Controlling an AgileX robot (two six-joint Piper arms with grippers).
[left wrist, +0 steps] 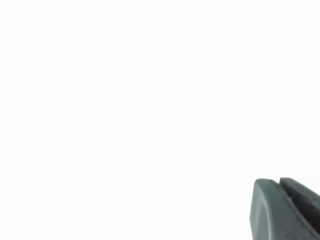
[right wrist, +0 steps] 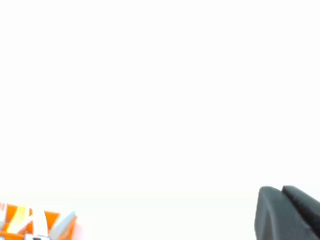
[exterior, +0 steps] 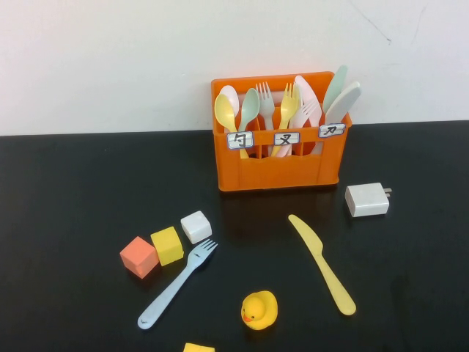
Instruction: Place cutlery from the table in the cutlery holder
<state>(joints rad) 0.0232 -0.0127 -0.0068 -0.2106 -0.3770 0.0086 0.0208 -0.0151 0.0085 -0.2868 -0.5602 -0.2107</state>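
Note:
On the black table [exterior: 66,191] lie a pale blue fork [exterior: 177,284], front left, and a pale yellow knife [exterior: 322,265], front right. The orange cutlery holder [exterior: 280,165] stands at the back centre, its three labelled compartments filled with spoons, forks and knives; its top edge also shows in the right wrist view [right wrist: 37,223]. Neither arm appears in the high view. The left gripper [left wrist: 278,181] points at a blank white wall, fingers pressed together, holding nothing. The right gripper [right wrist: 281,189] is likewise shut and empty, raised well away from the cutlery.
Left of the fork sit a red cube [exterior: 139,257], a yellow cube [exterior: 167,246] and a white cube [exterior: 196,226]. A yellow rubber duck [exterior: 259,310] sits between fork and knife. A white charger block [exterior: 368,199] lies right of the holder. Another yellow piece [exterior: 198,347] touches the front edge.

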